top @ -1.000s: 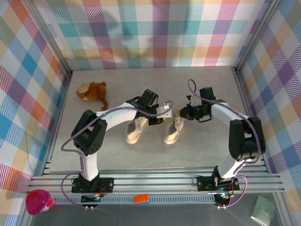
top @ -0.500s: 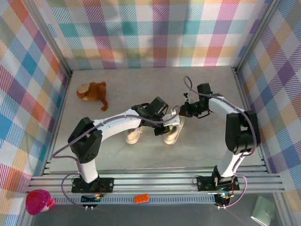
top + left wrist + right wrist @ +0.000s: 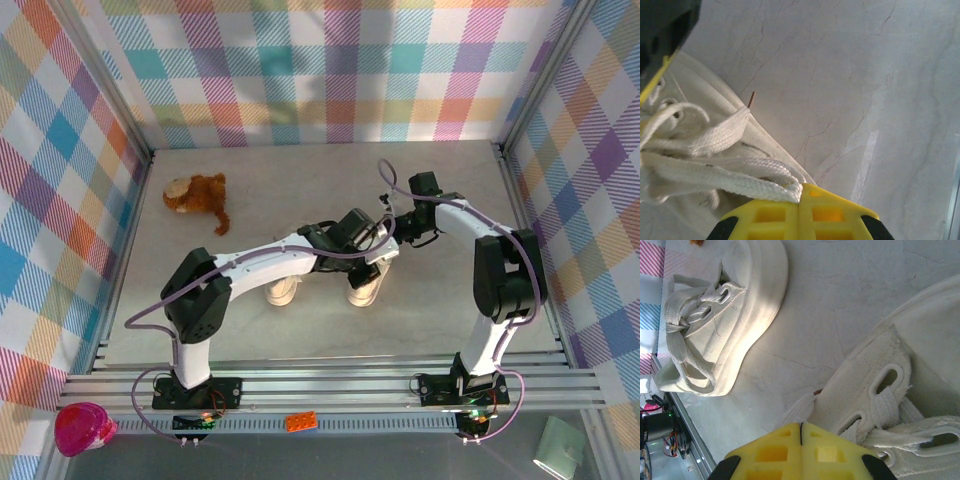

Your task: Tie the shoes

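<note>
We see the shoes (image 3: 363,290) unmoved mid-table, towards its near edge. Our left arm has swung farther right across them. Its left gripper (image 3: 800,192) pinches a lace (image 3: 740,182). The right gripper (image 3: 801,430), just beyond, is clamped on another.

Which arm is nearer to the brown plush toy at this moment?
Left. The left arm stretches across the middle of the table, with the brown plush toy just beyond it toward the far left corner. The right arm bends over the right half, farther from the toy.
</note>
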Controlling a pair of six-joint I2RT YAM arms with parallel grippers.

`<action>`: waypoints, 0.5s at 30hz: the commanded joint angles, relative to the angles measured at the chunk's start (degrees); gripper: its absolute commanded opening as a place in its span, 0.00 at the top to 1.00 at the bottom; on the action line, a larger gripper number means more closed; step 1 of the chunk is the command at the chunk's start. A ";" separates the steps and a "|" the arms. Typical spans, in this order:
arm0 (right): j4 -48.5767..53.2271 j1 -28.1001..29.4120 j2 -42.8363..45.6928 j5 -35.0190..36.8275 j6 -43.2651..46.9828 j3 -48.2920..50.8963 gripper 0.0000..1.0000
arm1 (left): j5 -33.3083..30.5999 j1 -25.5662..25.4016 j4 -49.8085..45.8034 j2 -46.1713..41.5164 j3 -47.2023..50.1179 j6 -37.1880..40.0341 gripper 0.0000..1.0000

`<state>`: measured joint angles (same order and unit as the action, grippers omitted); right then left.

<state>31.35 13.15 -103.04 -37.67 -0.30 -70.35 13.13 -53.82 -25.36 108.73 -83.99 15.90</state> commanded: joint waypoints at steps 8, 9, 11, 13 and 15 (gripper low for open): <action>4.40 0.30 0.43 1.67 3.99 -3.82 0.92 | -3.77 -1.90 -0.29 0.49 -2.46 -3.23 0.61; 4.51 0.30 0.83 2.04 3.78 -3.99 0.89 | -3.85 -1.90 -0.43 -0.33 -2.34 -2.80 0.58; 4.83 0.26 1.77 2.68 3.07 -4.21 0.78 | -3.49 -1.75 -1.40 -2.14 -2.62 -1.97 0.52; 5.03 0.29 2.96 3.66 2.12 -4.38 0.66 | -2.98 -1.51 -2.29 -3.67 -2.75 -1.75 0.51; 5.33 0.30 4.33 5.28 1.08 -4.60 0.59 | -2.20 -1.21 -2.50 -5.20 -2.66 -1.73 0.51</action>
<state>34.94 13.15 -102.26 -33.98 1.32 -72.90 10.20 -55.40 -26.22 108.47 -85.12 13.32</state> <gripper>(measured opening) 0.393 0.490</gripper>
